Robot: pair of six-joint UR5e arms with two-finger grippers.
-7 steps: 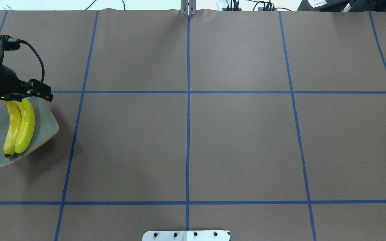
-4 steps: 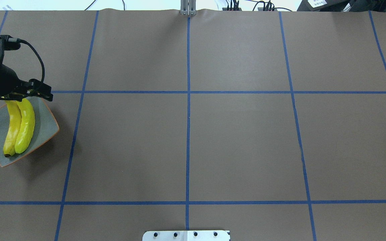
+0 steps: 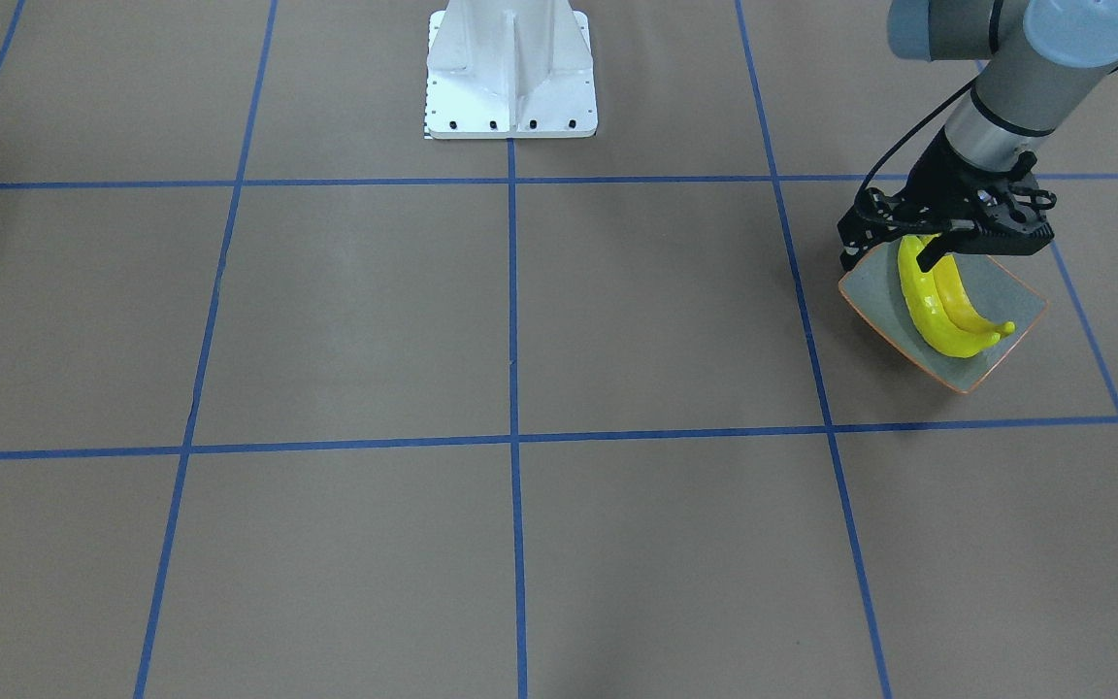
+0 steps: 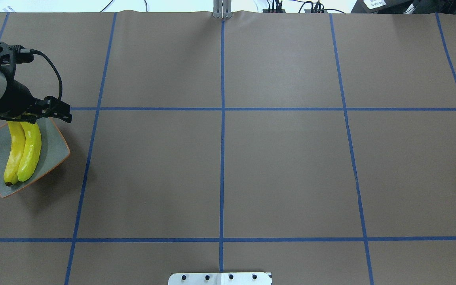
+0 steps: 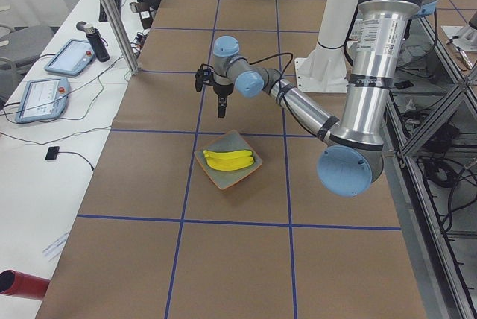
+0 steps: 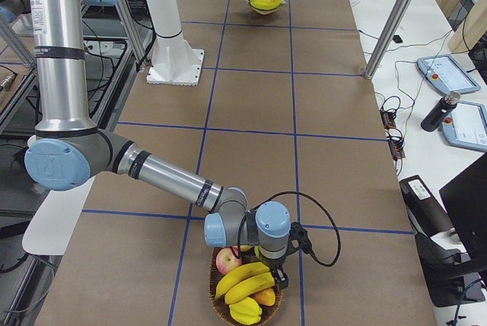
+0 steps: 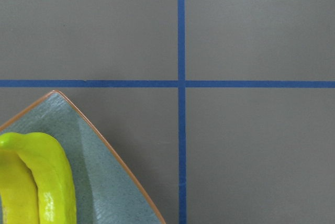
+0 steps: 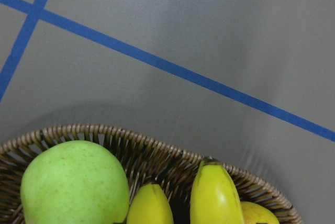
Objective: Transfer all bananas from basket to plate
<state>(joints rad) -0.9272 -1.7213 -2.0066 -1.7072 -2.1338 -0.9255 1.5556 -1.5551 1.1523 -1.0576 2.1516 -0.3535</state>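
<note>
Left gripper (image 5: 221, 110) hangs in the air above the plate's (image 4: 54, 146) corner nearest the table's middle, clear of it. Its fingers are wide apart. The right gripper (image 6: 278, 279) sits low over the basket (image 8: 136, 143) at the table's (image 4: 283, 170) other end, and its fingers are apart too.

The bananas (image 4: 30, 152) are bright yellow, glossy and gently curved. One is a shade greener than the other, and a small dark tip shows at the end nearest the robot. Two of them lie on the plate, side by side and touching, curved the same way and spanning most of its length.

There is one plate, grey-green with a thin orange-brown rim and pointed corners. It stands near the table's edge on the robot's left, just beside a crossing of blue tape (image 7: 181, 84).

In the one wicker basket, at least two more bananas lie on top of the fruit. A third yellow piece below them may be another. A reddish apple (image 6: 228, 260) shows in the side view and a green apple (image 8: 73, 182) in the wrist view. Whether these are one fruit or two is unclear.
</note>
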